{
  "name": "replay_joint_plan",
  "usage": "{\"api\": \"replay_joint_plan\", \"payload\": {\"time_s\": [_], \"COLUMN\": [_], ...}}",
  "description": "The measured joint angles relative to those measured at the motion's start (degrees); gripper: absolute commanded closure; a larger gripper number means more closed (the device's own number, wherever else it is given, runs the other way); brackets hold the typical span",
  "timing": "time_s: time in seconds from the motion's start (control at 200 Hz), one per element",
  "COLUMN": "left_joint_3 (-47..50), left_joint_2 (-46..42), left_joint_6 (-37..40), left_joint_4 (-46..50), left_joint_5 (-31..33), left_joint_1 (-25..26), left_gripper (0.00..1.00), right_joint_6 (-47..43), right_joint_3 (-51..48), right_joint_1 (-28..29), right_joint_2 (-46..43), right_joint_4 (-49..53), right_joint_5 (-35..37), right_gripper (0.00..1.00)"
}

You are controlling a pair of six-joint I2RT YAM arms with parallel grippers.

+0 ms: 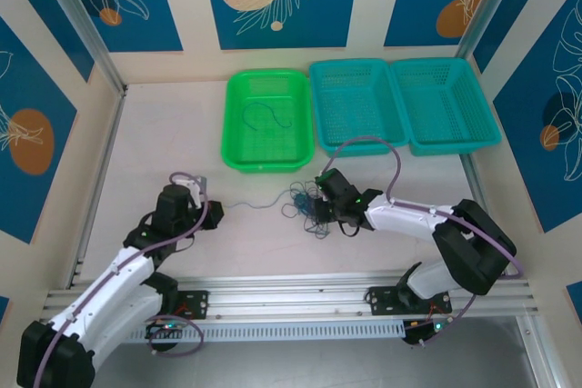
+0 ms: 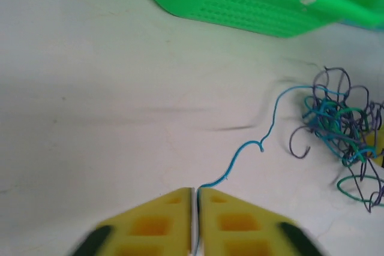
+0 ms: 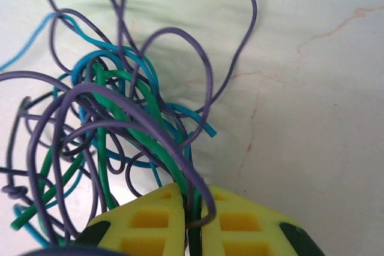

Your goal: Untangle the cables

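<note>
The cables [image 1: 305,203] lie in a curly clump of purple, blue and green strands at the table's centre. One blue strand [image 2: 246,148] runs out leftward from the clump [image 2: 342,125] to my left gripper [image 2: 195,191], whose yellow fingers are shut on its end. In the top view my left gripper [image 1: 216,209] sits well left of the clump, with the strand [image 1: 255,203] stretched between them. My right gripper [image 3: 192,201] is shut on green and purple strands of the clump [image 3: 120,118]. From above, my right gripper [image 1: 320,192] is at the clump's right side.
A green basket [image 1: 238,156] stands behind the clump with one loose blue cable [image 1: 264,114] lying in it; its perforated wall [image 2: 258,10] is far ahead of my left gripper. Two teal baskets [image 1: 356,138] [image 1: 446,141] stand to its right. An aluminium rail [image 1: 291,290] runs along the near edge.
</note>
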State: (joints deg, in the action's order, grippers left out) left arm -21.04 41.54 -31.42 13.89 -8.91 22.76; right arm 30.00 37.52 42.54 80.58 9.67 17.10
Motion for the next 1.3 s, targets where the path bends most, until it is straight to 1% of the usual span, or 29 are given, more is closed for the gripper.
{"api": "replay_joint_plan", "payload": {"time_s": [0.05,0.15,0.315,0.39,0.45,0.505,0.57,0.615,0.69,0.805,0.91,1.055,1.16,1.3], "left_joint_3": [0.6,1.4,1.9,1.9,2.0,2.4,3.3,4.2,5.3,6.6,7.3,6.8,5.9,3.1], "left_joint_2": [-1.5,-4.5,-7.2,-7.4,-7.3,-7.3,-7.3,-7.2,-6.0,-2.0,3.9,12.7,18.1,21.9], "left_joint_6": [0.3,1.2,2.6,3.5,4.0,5.1,6.8,8.0,12.3,19.2,25.2,31.9,33.7,34.8], "left_joint_4": [-0.3,-0.6,-1.2,-2.8,-5.0,-7.8,-12.0,-15.1,-19.3,-26.9,-33.9,-40.7,-46.5,-51.7], "left_joint_5": [-0.1,0.5,0.9,-0.4,-1.8,-3.2,-4.5,-4.9,-5.0,-5.7,-6.5,-7.5,-7.6,-8.1], "left_joint_1": [0.7,1.1,1.2,1.8,2.9,4.5,7.0,8.9,12.0,14.9,16.3,17.6,18.4,19.2], "left_gripper": [0.61,0.55,0.55,0.56,0.54,0.48,0.36,0.31,0.22,0.09,0.01,0.0,0.0,0.01], "right_joint_6": [-1.2,-3.2,-6.4,-7.5,-7.8,-7.8,-7.8,-7.8,-7.7,-7.5,-7.1,-5.6,-4.5,-3.1], "right_joint_3": [0.0,0.0,0.2,0.4,0.5,0.8,1.3,1.7,2.4,2.9,2.9,2.9,2.9,2.9], "right_joint_1": [-0.3,-0.9,-1.3,-1.5,-2.0,-2.7,-3.5,-3.9,-4.4,-4.8,-4.8,-5.1,-5.1,-5.1], "right_joint_2": [-1.8,-6.0,-10.6,-12.0,-13.6,-15.4,-17.4,-18.7,-20.7,-23.1,-24.8,-26.9,-28.3,-29.0], "right_joint_4": [0.4,0.4,0.5,0.5,0.9,1.3,1.7,2.0,2.1,2.2,2.2,2.1,1.7,1.2], "right_joint_5": [-0.8,-2.4,-6.7,-8.8,-10.9,-12.9,-15.0,-16.4,-18.4,-21.7,-24.7,-27.9,-29.6,-31.4], "right_gripper": [0.97,0.97,0.97,0.97,0.97,0.97,0.97,0.98,1.0,1.0,1.0,1.0,1.0,1.0]}}
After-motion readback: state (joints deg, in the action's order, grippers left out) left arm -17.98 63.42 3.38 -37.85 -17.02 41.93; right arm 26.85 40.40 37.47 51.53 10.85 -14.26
